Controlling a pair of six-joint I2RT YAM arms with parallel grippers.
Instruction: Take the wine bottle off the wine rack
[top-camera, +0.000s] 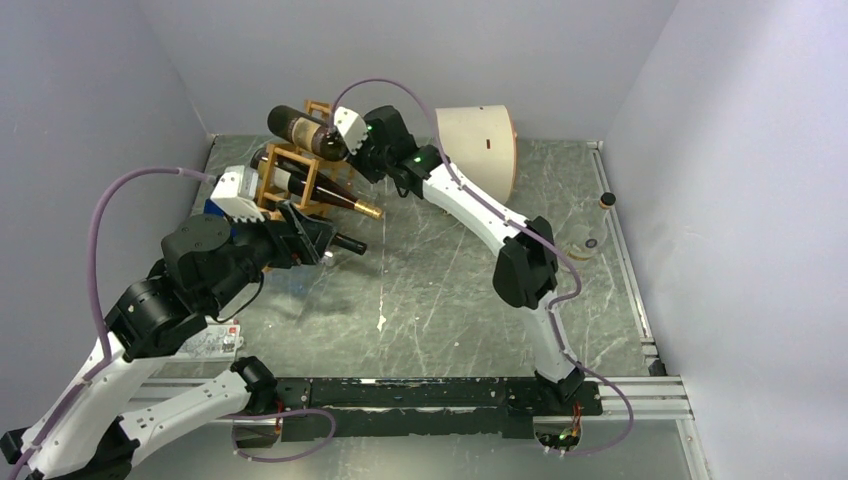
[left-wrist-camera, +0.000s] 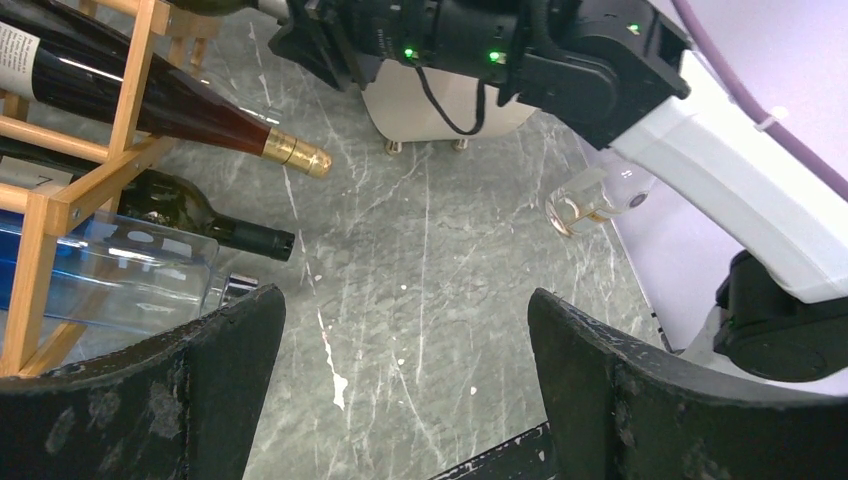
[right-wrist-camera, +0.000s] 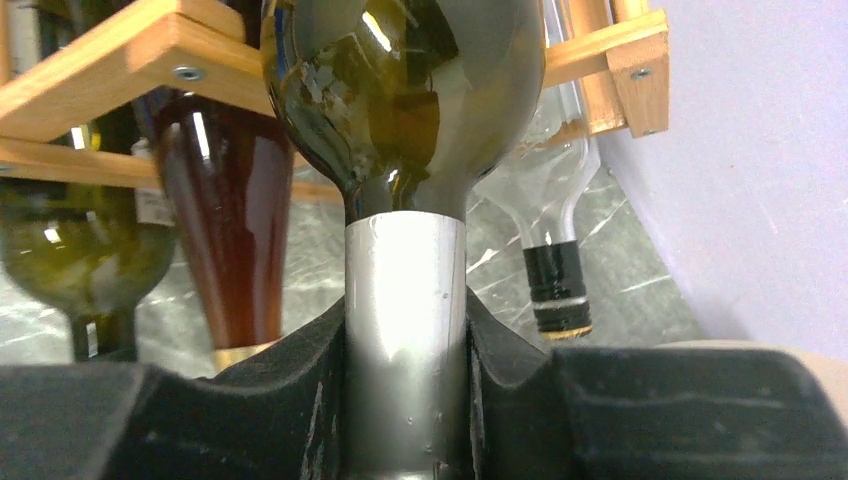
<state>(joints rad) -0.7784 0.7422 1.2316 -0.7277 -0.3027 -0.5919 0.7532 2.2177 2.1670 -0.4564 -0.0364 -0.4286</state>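
The right arm (top-camera: 480, 215) stretches far forward and leftward, the right gripper (right-wrist-camera: 405, 340) clamped on the neck of the wine bottle (right-wrist-camera: 400, 90), while the left arm (top-camera: 150, 310) is raised high, the left gripper (left-wrist-camera: 405, 400) spread wide.

The right wrist view's top edge crops the wine bottle (right-wrist-camera: 405, 100); the right tool (right-wrist-camera: 405, 335) hides its mouth.

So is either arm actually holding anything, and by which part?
The right tool grips the top wine bottle by its silver-foiled neck; the left tool holds nothing.
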